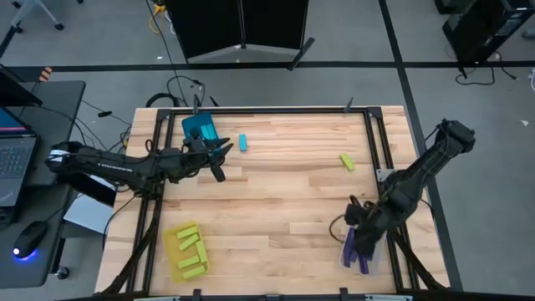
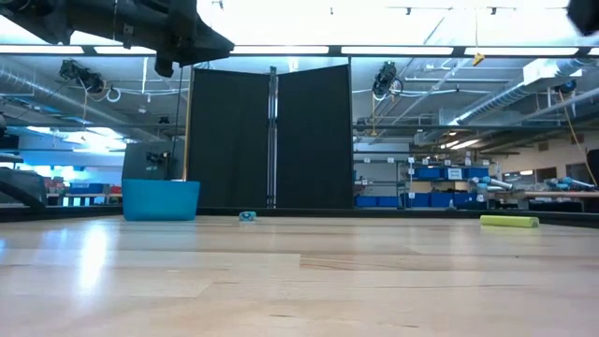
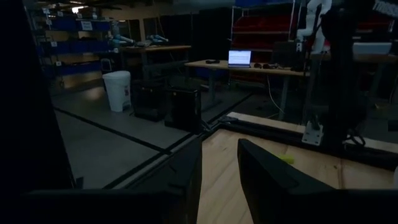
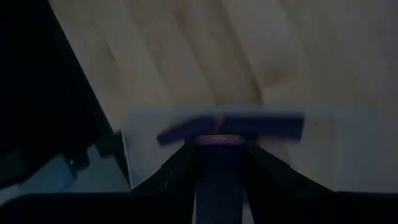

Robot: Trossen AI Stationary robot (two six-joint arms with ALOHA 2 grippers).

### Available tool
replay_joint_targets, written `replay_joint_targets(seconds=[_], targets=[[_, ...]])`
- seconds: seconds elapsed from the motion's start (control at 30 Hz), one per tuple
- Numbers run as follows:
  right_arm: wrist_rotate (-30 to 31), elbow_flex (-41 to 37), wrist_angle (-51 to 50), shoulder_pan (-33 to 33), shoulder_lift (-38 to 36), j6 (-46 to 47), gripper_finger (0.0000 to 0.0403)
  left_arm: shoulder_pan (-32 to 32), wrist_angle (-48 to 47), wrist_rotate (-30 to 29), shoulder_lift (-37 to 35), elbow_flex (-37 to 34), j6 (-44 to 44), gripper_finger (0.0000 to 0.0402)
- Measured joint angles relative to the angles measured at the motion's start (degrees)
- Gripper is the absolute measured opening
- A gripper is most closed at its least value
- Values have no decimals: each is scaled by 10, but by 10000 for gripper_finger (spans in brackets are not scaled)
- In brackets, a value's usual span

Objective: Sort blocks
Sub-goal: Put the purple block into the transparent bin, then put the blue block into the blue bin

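My right gripper (image 1: 358, 234) hangs over the clear bin (image 1: 368, 261) at the table's near right corner, shut on a purple block (image 4: 217, 171). Other purple blocks (image 1: 351, 251) lie in that bin, and one (image 4: 249, 126) shows below the fingers. My left gripper (image 1: 224, 161) is open and empty in the air beside the teal bin (image 1: 199, 128), at the far left. A cyan block (image 1: 243, 142) and a lime block (image 1: 347, 161) lie flat on the bare table. Several lime blocks (image 1: 189, 251) lie in the yellow bin. My right gripper pinches the purple block between its two fingers (image 4: 180, 165) from above, pointing down. The block runs along the fingers, and its end (image 4: 217, 140) shows just past their tips. It is lifted clear, above the clear bin.
The yellow bin (image 1: 171, 238) sits at the table's near left. A dark frame rail (image 1: 267, 109) runs around the table's edges. Open wood lies across the middle between the two loose blocks. In the low view the teal bin (image 2: 161, 199), cyan block (image 2: 247, 216) and lime block (image 2: 509, 222) stand far off.
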Motion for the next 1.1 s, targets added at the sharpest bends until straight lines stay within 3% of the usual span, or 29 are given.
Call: replay_joint_targets(seconds=[0.2,0.4,0.6,0.77,0.9,1.1], targets=[[-1,0,-1,70,38,120,118,0,6,-2,7,1,0,110],[11,0,-15,90,68,194,173,0,8,-2,13,1,-2,110],[31,0,-15,90,59,193,226,0,6,-2,15,0,-20,110],[176,0,-29,90,17,163,237,17,-34,-2,30,21,-69,108],[312,0,-53,86,-16,126,233,58,-152,34,85,89,-137,107],[417,0,-46,64,-30,71,230,119,-358,70,205,223,-180,106]])
